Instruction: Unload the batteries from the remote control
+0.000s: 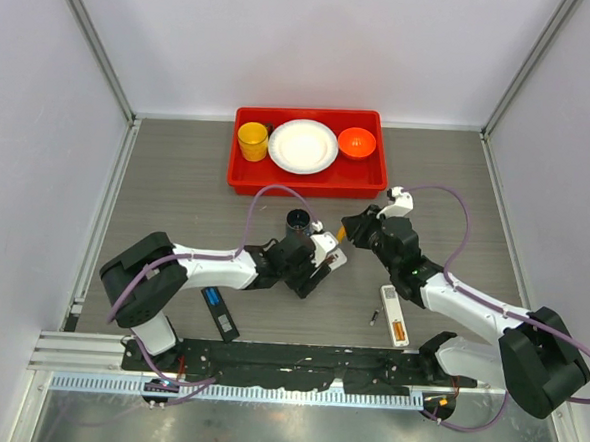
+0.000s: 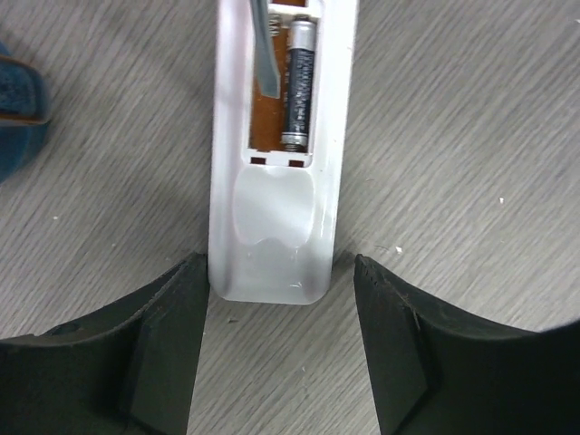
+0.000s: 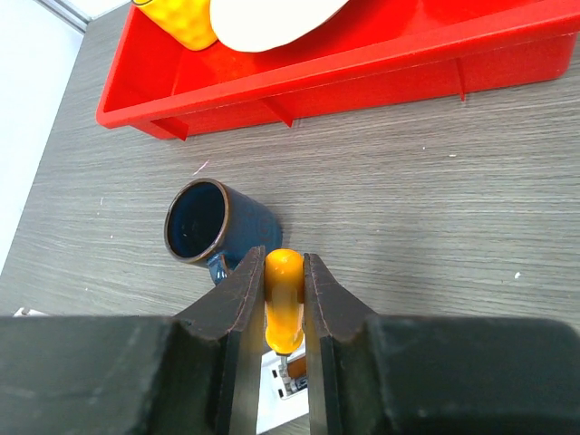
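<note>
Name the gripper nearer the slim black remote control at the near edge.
Left. The left gripper, straddling a white remote, is beyond and right of the black remote; the right gripper, clamping an orange-handled screwdriver, is farther right.

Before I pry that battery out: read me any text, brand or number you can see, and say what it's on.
No text is legible in any view.
On the battery in the remote: pale marks on the dark wrap, too blurred to read.
On the screwdriver, the mug and the red tray: no print visible.
</note>
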You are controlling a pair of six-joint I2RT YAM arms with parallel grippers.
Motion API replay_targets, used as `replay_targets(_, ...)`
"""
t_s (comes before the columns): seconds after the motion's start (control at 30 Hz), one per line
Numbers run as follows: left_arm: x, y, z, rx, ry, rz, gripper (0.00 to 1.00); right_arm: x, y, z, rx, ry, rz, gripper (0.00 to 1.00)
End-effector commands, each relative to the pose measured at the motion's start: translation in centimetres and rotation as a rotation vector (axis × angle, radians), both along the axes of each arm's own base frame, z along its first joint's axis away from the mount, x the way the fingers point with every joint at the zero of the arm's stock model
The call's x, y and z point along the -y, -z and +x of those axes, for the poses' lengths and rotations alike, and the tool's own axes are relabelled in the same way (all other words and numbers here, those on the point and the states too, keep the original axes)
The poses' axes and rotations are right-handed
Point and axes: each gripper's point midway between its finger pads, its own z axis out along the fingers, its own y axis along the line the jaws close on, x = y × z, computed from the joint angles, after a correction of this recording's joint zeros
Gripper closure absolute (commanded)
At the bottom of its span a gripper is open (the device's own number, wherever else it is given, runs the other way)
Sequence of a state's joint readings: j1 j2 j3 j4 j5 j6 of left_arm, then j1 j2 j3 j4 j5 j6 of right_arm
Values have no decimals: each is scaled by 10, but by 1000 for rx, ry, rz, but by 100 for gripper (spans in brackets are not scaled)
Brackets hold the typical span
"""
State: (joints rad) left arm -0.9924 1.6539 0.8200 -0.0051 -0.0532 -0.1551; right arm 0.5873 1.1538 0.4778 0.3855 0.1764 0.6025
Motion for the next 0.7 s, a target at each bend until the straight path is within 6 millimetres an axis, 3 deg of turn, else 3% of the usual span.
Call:
replay_targets(0.0, 20, -11, -16, -64, 90, -63, 33, 2, -16, 5, 55, 23, 6, 99)
replay_targets(0.2, 29, -14, -31, -111, 180, -112, 35, 1, -17, 8, 57, 22, 8, 99)
replay_targets(0.47, 10, -15, -3, -1, 24, -48, 36, 2, -19, 5, 64, 19, 1, 99)
replay_targets(0.67, 8, -22, 1, 2, 2, -97, 37, 14, -18, 1, 64, 52, -36, 99)
